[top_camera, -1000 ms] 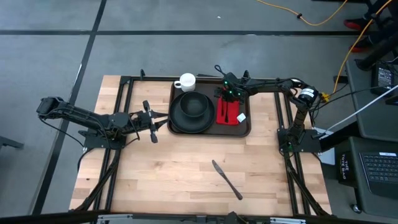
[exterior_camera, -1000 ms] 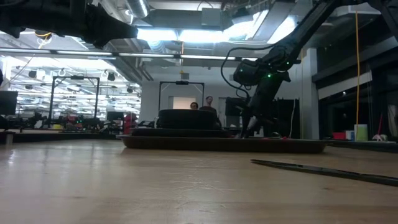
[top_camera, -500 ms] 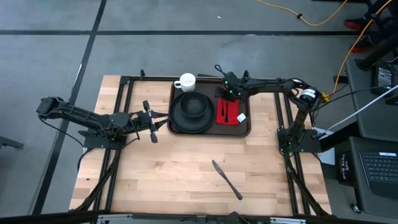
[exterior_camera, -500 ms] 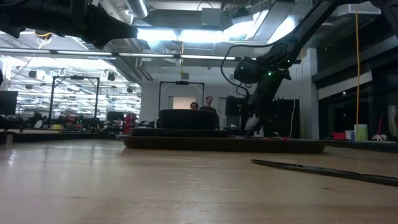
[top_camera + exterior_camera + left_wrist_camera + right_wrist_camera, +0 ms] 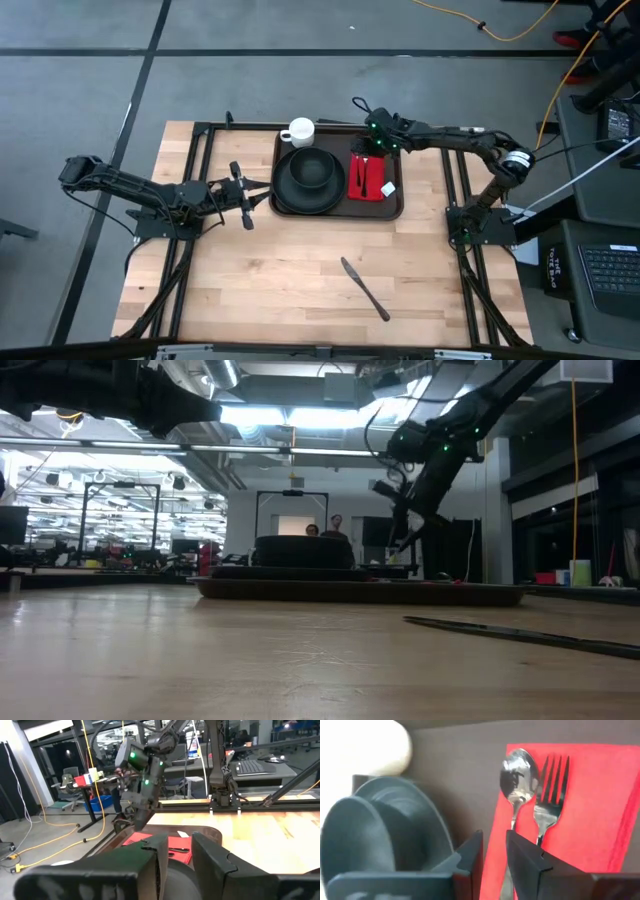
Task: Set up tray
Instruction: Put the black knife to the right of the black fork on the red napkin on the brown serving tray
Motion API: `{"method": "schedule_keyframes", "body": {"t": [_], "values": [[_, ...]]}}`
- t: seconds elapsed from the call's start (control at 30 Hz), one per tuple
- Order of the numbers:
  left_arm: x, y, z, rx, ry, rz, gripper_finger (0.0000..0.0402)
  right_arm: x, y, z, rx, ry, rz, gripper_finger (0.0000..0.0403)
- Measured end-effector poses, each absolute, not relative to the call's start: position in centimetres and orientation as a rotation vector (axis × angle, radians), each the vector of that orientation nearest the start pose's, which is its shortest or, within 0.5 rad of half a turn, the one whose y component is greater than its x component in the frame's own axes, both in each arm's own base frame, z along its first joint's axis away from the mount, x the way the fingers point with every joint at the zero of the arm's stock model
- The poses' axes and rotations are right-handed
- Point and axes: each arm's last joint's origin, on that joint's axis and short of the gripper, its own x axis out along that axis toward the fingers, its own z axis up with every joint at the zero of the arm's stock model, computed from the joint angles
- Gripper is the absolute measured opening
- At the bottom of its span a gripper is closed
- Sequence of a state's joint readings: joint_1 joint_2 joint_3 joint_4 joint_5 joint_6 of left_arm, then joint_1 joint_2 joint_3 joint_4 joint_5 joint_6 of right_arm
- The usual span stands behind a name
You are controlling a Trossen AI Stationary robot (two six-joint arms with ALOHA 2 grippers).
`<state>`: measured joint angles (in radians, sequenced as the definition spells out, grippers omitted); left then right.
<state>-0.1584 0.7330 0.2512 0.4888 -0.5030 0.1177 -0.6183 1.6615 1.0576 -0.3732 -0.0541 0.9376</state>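
Observation:
The dark brown tray (image 5: pixel 338 214) lies at the table's far middle. It carries a black plate with a black bowl (image 5: pixel 308 177) and a red napkin (image 5: pixel 368 178). A spoon (image 5: pixel 517 767) and a fork (image 5: pixel 551 780) lie side by side on the napkin. A white cup (image 5: pixel 298 131) stands at the tray's far left corner. My right gripper (image 5: pixel 363 149) hangs above the napkin's far end, narrowly open and holding nothing. My left gripper (image 5: pixel 262 190) waits just left of the tray, narrowly open. A knife (image 5: pixel 365 288) lies on the bare table toward the near edge.
A black frame of rails (image 5: pixel 200 160) runs round the table on the left, far and right sides. The right arm's base (image 5: pixel 478 222) stands right of the tray. Bare wood stretches between the tray and the near edge, around the knife. People stand far off in the room (image 5: pixel 325 530).
My right gripper has risen from the napkin. The spoon and fork have stayed on the napkin. The tray, dishes and knife have kept their places.

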Motion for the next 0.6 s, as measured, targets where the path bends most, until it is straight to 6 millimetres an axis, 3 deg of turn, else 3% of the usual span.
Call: {"method": "schedule_keyframes", "body": {"t": [0.3, 0.6], "values": [[16.2, -1.2, 22.0, 0.107, 0.012, 0.340, 0.0076, 26.8, -16.5, 23.9, 0.930, 0.626, -0.785, 0.0087], [16.2, -1.2, 22.0, 0.087, 0.008, 0.339, 0.0075, 27.3, -10.6, 27.0, 0.586, 0.649, -0.707, 0.0087]]}}
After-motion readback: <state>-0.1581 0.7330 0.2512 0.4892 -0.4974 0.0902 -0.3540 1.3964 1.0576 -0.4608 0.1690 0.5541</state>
